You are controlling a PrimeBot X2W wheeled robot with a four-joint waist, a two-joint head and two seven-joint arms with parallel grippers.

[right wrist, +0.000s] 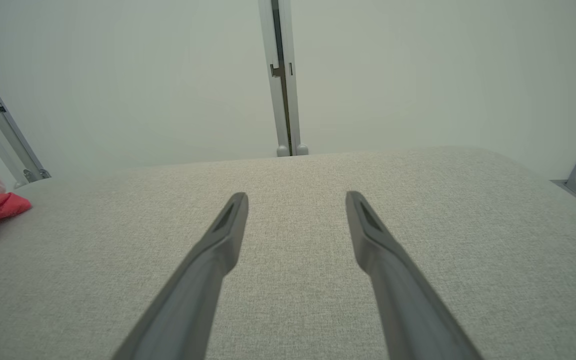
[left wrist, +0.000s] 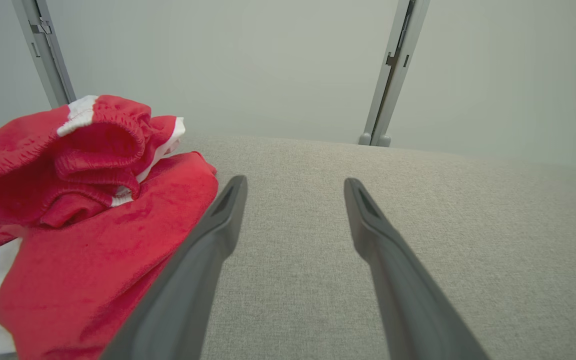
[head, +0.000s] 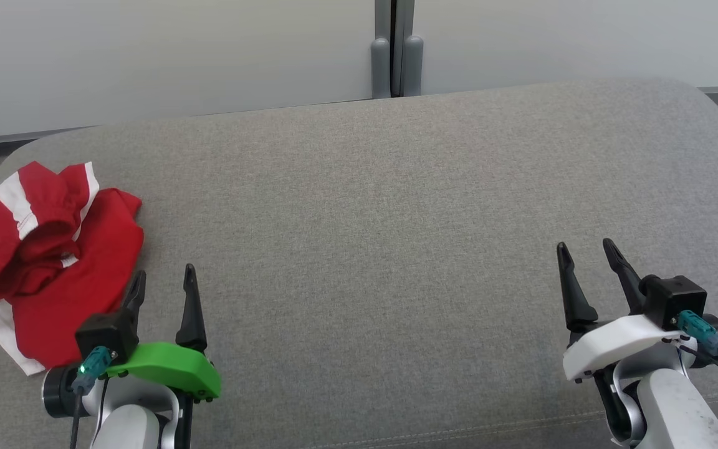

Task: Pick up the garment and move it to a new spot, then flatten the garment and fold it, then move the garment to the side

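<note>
Left gripper (head: 164, 272), fingers apart and empty, sits just beside the crumpled red shorts (head: 78, 274) (white side stripes) at the left end of the grey cushion (head: 396, 206). The right gripper (head: 584, 244), likewise spread, is well apart. Pick-up looks not yet begun: next, reach left and pinch the cloth.

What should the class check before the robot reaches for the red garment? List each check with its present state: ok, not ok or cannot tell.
1. Left claw open, holding nothing: ok.
2. Right claw open, holding nothing: ok.
3. Garment in view, beside the left claw at the left end of the grey surface: ok.
4. Bare room in the middle of the grey surface for a new spot: ok.
5. Garment lying flat: not ok, it is bunched up.
6. Left claw's outer finger clear of the garment's edge: cannot tell.
</note>
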